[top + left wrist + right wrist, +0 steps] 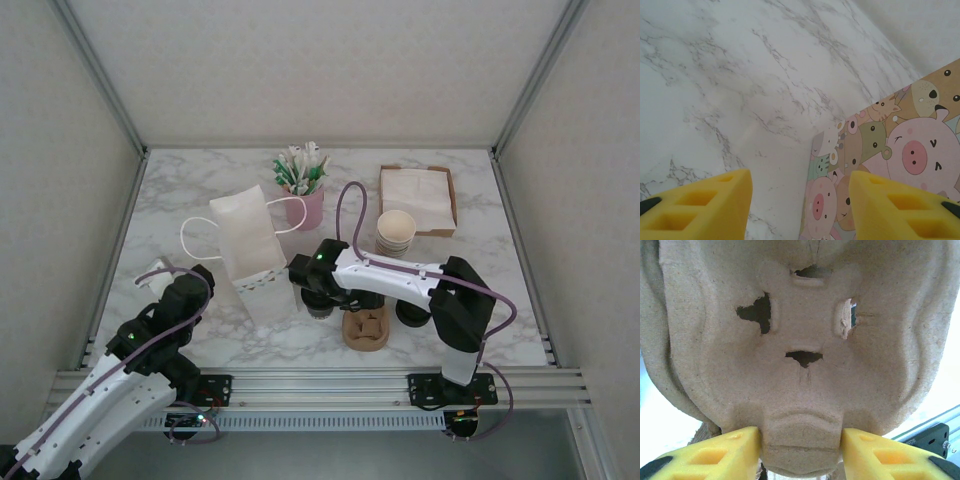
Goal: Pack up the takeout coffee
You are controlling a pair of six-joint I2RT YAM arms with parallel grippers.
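A brown pulp cup carrier (365, 329) sits near the front edge; in the right wrist view the carrier (800, 340) fills the frame. My right gripper (800, 440) has both yellow fingers pressed against a raised tab on it. From above, the right gripper (322, 293) is at the carrier's back edge. A black disc (412, 314) peeks from under the right arm. I cannot tell whether this is the takeout coffee. My left gripper (800, 186) is open over bare marble beside the bag's cartoon-printed side (890, 160). From above, the left gripper (162, 272) is left of the white paper bag (248, 245).
At the back stand a pink cup of sachets (305, 195), a brown tray of napkins (418, 198) and a stack of lidless cream cups (396, 232). The bag's handles loop out to its sides. An aluminium rail (320, 382) runs along the near edge.
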